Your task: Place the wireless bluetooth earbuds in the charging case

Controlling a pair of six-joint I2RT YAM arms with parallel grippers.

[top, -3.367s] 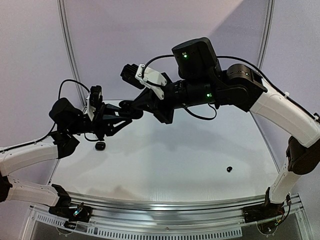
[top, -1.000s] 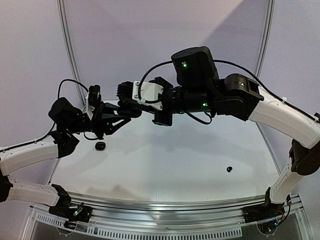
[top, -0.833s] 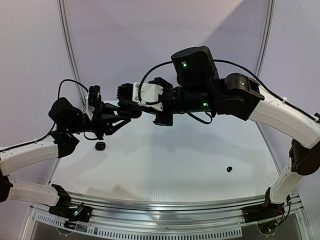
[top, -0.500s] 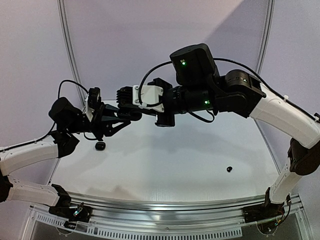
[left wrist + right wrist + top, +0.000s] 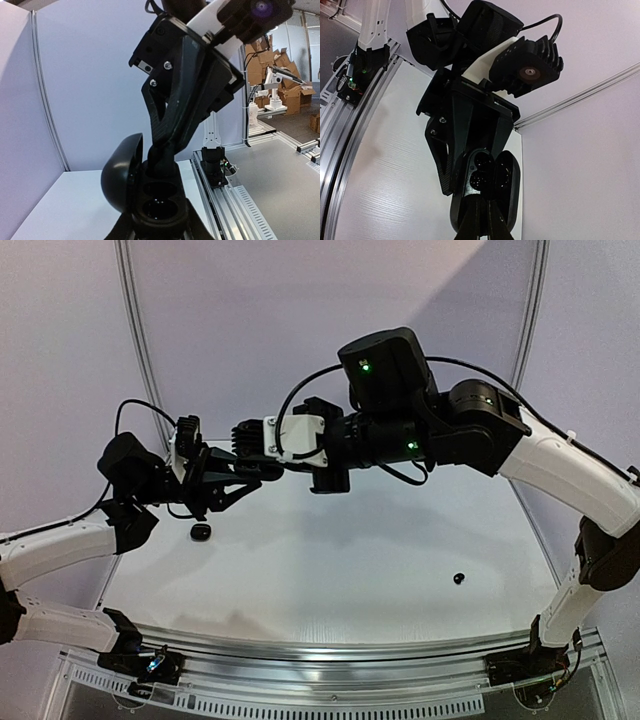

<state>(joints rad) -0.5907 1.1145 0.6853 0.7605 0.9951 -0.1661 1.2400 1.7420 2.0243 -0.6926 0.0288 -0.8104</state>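
My left gripper (image 5: 158,227) is clamped around the black oval plastic charging case (image 5: 159,212), which it holds in the air over the 10 o'clock area of the white table (image 5: 330,560). In the left wrist view the case's lid (image 5: 121,172) stands open toward 9 o'clock, and two round sockets show. My right gripper (image 5: 481,216) is pinched together, tips right at the far socket. I cannot tell whether it carries an earbud. One tiny black wireless earbud (image 5: 458,578) lies on the table at 4 o'clock. A dark rounded lump (image 5: 200,531) sits at 9 o'clock.
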